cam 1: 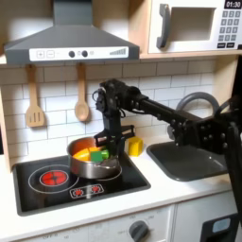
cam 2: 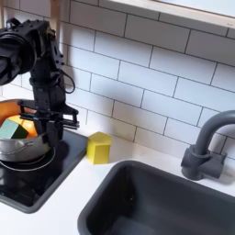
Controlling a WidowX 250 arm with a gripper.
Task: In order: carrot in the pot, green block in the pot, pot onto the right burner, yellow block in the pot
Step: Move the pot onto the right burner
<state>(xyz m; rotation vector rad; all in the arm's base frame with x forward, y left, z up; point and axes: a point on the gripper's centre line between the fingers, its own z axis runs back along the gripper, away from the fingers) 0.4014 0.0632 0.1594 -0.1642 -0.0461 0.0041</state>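
Observation:
The shiny steel pot point(cam 1: 92, 166) point(cam 2: 20, 151) stands on the black cooktop point(cam 1: 128, 176), over its burner on the first exterior view's right. Inside lie the orange carrot point(cam 1: 82, 149) point(cam 2: 25, 122) and the dark-green block point(cam 1: 97, 152) point(cam 2: 11, 131). My gripper point(cam 1: 106, 147) point(cam 2: 50, 139) reaches straight down at the pot's rim on the side toward the sink. Its fingers are close together on that rim. The yellow block point(cam 1: 135, 146) point(cam 2: 98, 147) rests on the white counter between the cooktop and the sink, apart from the gripper.
The other red burner point(cam 1: 54, 176) is bare. A dark sink point(cam 1: 189, 159) point(cam 2: 156, 197) with a grey faucet point(cam 1: 194, 102) point(cam 2: 207, 147) lies beyond the yellow block. Two wooden utensils point(cam 1: 35, 99) hang on the tiled wall under the hood.

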